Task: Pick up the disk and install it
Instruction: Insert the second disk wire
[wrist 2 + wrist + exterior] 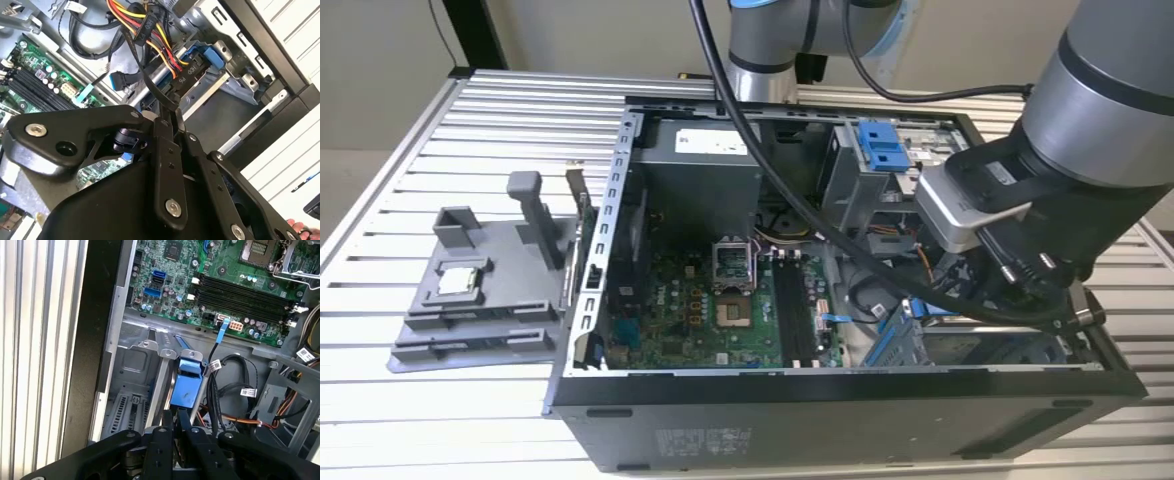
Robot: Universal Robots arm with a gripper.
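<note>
The setting is a robotics lab or test workshop. An open desktop computer case [854, 400], motherboard [720, 300] exposed, lies at the centre of the exterior view on a ribbed aluminium-profile table [400, 420], with a grey plastic parts fixture [480, 290] at centre left. An industrial robot arm [1107, 110] occupies the upper right, its base [767, 50] mounted at the top centre before a plain beige wall [587, 35].

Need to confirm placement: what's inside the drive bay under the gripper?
In the first wrist view, a blue plastic bracket lies in the grey metal drive bay beneath the black gripper. The gripper hides whatever sits below the bracket.
</note>
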